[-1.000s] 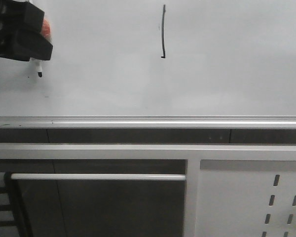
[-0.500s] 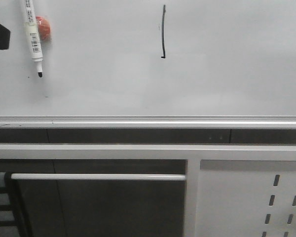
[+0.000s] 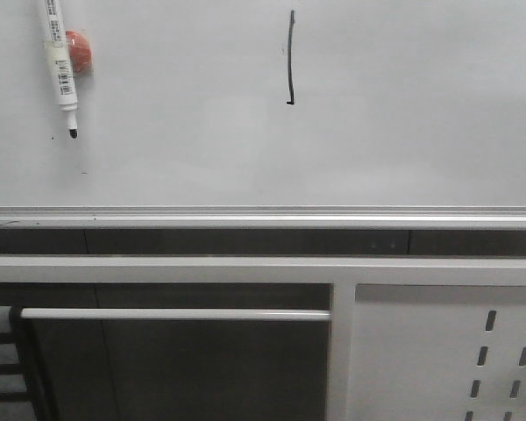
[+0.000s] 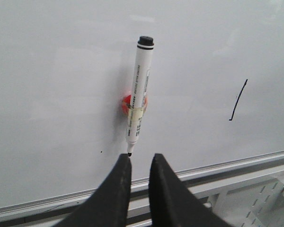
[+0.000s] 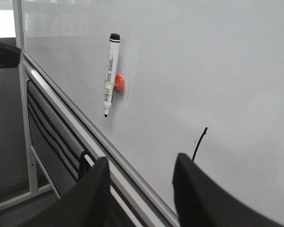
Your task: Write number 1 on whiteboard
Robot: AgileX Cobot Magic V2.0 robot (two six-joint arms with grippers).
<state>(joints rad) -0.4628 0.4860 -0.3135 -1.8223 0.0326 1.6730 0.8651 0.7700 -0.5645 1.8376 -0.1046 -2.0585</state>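
1. The whiteboard [image 3: 403, 132] fills the upper half of the front view; its silver lower edge rail [image 3: 263, 217] runs level from side to side, above a grey perforated panel [image 3: 500, 360].
2. The left gripper [image 4: 138, 161], seen only in the two wrist views, has its jaws narrowly parted and holds nothing; its fingertips sit just short of the marker's tip. A second ago it covered the board's upper left corner in the front view; it is now out of that view.
3. The right gripper [image 5: 141, 165] has its jaws wide apart and empty, well away from the board.
4. The marker [image 3: 59, 66] hangs near the board's upper left corner, long axis nearly vertical, uncapped black tip pointing down toward the rail, fixed against a red magnet [image 3: 79, 51]. It was mostly hidden earlier.
5. The number 1 [image 3: 290, 58] is a thin black stroke near the top edge, nearly vertical, with its small foot at the lower end; unchanged.
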